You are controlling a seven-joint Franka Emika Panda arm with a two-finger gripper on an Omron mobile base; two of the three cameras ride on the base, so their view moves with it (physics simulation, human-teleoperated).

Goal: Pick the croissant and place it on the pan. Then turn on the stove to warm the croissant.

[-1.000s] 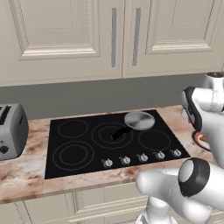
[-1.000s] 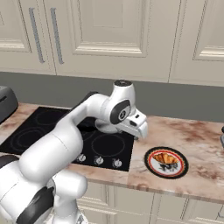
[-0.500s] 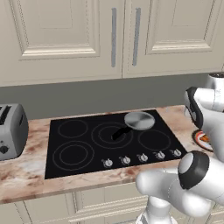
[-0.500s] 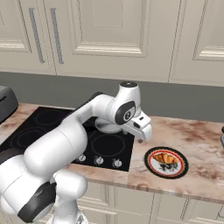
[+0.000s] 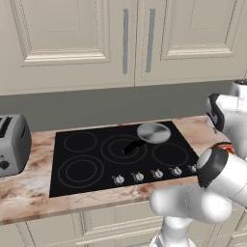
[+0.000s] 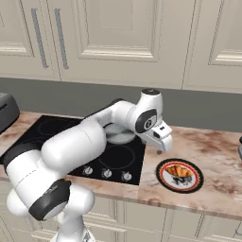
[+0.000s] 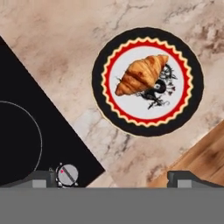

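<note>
Stove (image 5: 120, 154) left of me, pan (image 5: 153, 133) on its back burner. Croissant (image 7: 141, 75) sits on the red-rimmed plate (image 7: 188, 105) on the counter, well below my gripper (image 6: 162, 143), fingers spread. Looks light, flaky (crushes easily): pinch gently across the thick middle.

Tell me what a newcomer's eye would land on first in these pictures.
First the croissant, orange-brown on a round red-rimmed plate on the marble counter right of the stove. Then the big white arm, bending across the cooktop with its gripper hanging open above the counter near the plate. Last, the small grey pan at the stove's back right.
</note>
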